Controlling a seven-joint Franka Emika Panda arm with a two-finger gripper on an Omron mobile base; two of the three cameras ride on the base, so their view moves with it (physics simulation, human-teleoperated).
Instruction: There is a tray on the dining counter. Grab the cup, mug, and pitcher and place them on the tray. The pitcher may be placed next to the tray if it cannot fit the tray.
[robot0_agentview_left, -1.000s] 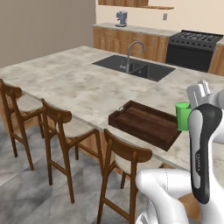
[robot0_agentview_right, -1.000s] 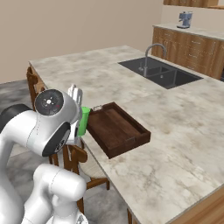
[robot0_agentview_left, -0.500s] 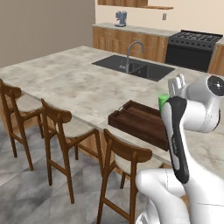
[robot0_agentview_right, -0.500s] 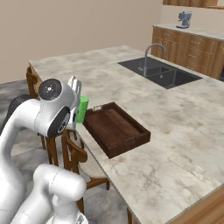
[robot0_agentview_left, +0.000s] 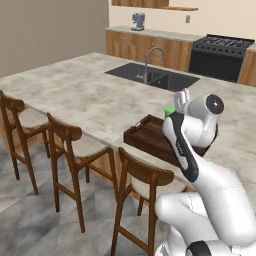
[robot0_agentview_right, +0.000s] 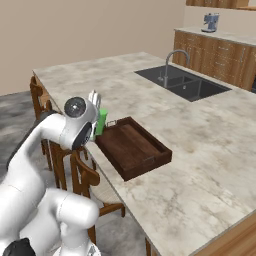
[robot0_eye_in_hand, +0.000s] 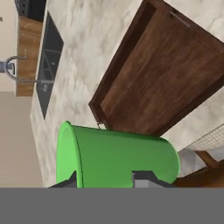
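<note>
One long dining counter (robot0_agentview_left: 75, 95) carries the scene, its beige stone top running from the sink (robot0_agentview_left: 155, 77) down to the near edge where three wooden stools (robot0_agentview_left: 67, 145) stand tucked in; its far right end is cut off by the picture edge in both base views. Much of the near edge in the left base view is hidden behind the white arm, which also covers the right end of the tray (robot0_agentview_left: 150, 135). The tray (robot0_agentview_right: 132, 147) shows whole in the right base view: it sits at the near long edge of the counter, one long side almost flush with that edge, and its dark floor is bare. Stone lies open on the sink side and to the right of the tray. The cup (robot0_agentview_right: 102, 121) hangs just off the tray's left short end, over the counter's edge and above the stools, mostly hidden by the wrist from the left base camera. In the hand view the cup (robot0_eye_in_hand: 118, 159) lies sideways across the frame, pinched between the fingers of the gripper (robot0_eye_in_hand: 105, 179), whose tips are barely visible at its lower side, with the tray (robot0_eye_in_hand: 162, 83) beyond it. Compared with a second ago, the arm has swung from the right of the tray toward its left end, carrying the cup along.
</note>
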